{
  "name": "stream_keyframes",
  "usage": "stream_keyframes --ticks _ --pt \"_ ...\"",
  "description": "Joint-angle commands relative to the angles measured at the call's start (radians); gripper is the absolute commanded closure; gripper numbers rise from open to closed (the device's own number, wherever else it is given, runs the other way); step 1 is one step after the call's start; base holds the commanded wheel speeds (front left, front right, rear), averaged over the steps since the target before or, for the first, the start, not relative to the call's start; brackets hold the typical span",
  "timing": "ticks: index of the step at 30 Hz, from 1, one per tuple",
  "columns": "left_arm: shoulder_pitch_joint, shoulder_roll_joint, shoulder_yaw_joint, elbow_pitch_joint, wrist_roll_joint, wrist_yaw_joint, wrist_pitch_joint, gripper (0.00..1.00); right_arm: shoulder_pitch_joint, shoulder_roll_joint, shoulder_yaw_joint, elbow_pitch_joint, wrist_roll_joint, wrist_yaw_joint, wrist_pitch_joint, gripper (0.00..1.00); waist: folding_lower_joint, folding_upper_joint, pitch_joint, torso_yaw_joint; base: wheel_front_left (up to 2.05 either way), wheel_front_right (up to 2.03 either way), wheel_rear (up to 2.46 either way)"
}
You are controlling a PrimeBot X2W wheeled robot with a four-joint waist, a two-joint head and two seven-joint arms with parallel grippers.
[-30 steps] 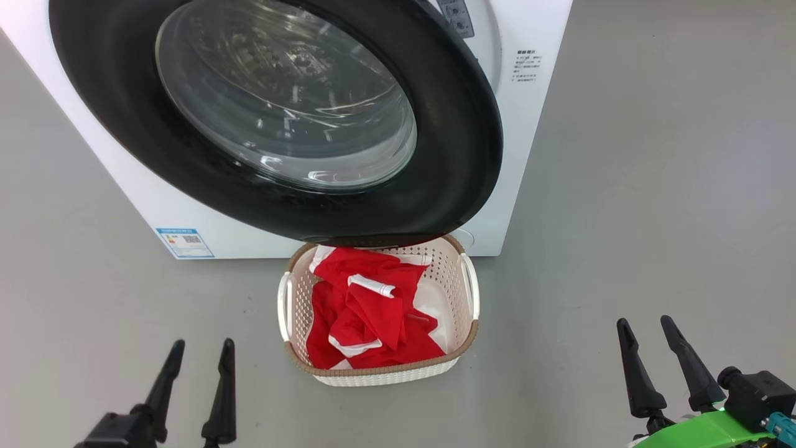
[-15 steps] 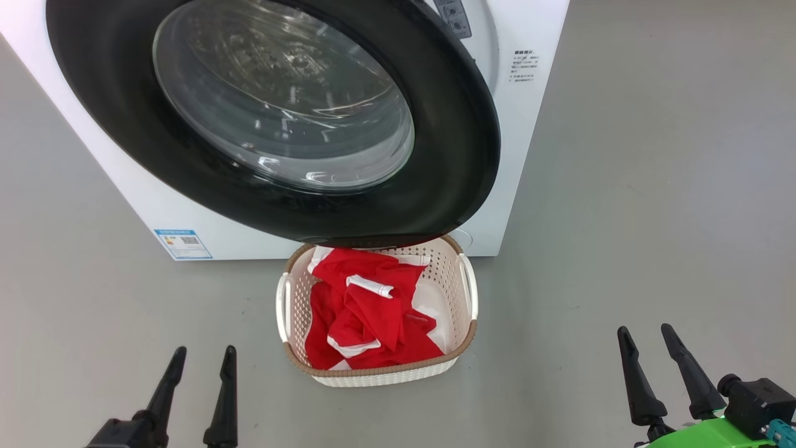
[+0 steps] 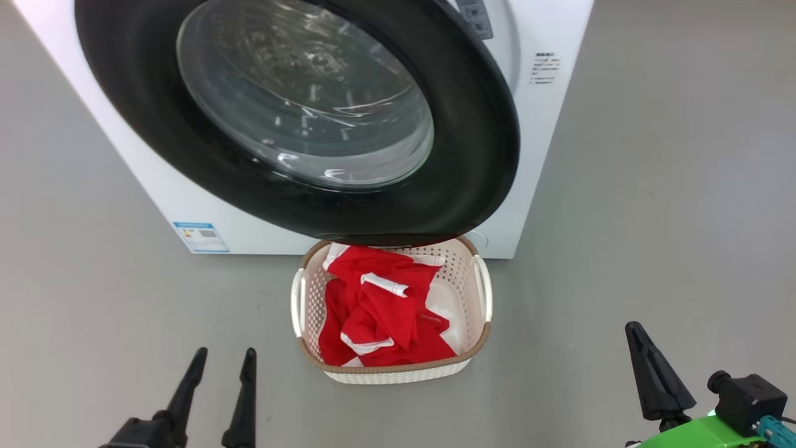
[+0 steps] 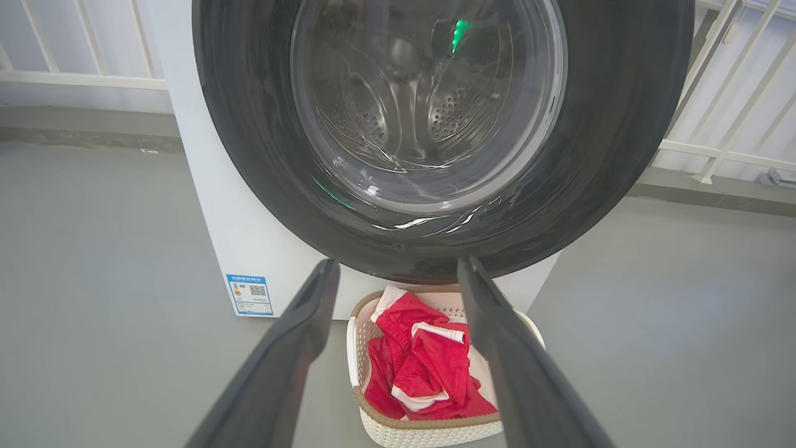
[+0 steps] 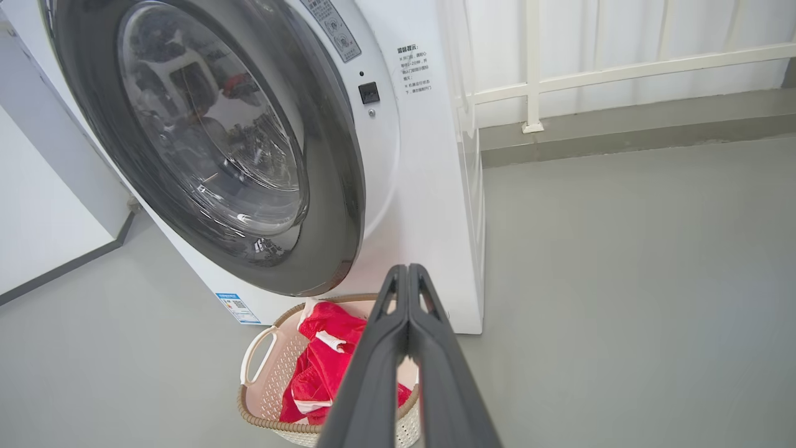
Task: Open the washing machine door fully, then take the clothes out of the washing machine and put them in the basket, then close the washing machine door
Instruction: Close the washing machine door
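Note:
The washing machine door (image 3: pixel 479 155), a black rim around a bulging glass window, stands ajar, off the front of the white washing machine (image 3: pixel 547 137). Through the door (image 4: pixel 622 124) glass I see the steel drum. Below it on the floor stands the cream basket (image 3: pixel 398 368) with the red clothes (image 3: pixel 379 311) heaped inside. My left gripper (image 3: pixel 225 354) is open and empty at the lower left, short of the basket. My right gripper (image 3: pixel 635 330) is shut on nothing at the lower right. The left gripper (image 4: pixel 399 264) frames the clothes (image 4: pixel 429 367); the right gripper (image 5: pixel 405 269) points past the basket (image 5: pixel 261 417).
Grey floor lies on both sides of the machine and the basket. A blue label sticker (image 3: pixel 201 236) sits low on the machine's front. A white railing (image 5: pixel 622 68) runs along the wall behind and to the right.
My right gripper's fingers have come together from open to shut. The head camera has shifted, so the whole picture slid slightly right. The left gripper stays open.

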Motion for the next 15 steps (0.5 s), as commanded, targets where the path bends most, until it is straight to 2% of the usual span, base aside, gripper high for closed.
stream_keyframes --ticks 1,15 --pt "-0.024 0.005 0.017 -0.026 -0.013 -0.005 -0.012 0.00 -0.037 -0.019 0.035 -0.027 0.005 0.008 -0.006 1.00 0.0000 -0.0001 0.008 0.022 0.00 0.00 0.00" --pt "-0.085 0.005 -0.060 -0.034 -0.064 -0.004 -0.012 0.00 -0.243 -0.058 0.104 -0.001 0.042 0.008 -0.006 1.00 0.0000 -0.0001 0.102 0.114 0.00 0.00 0.00"
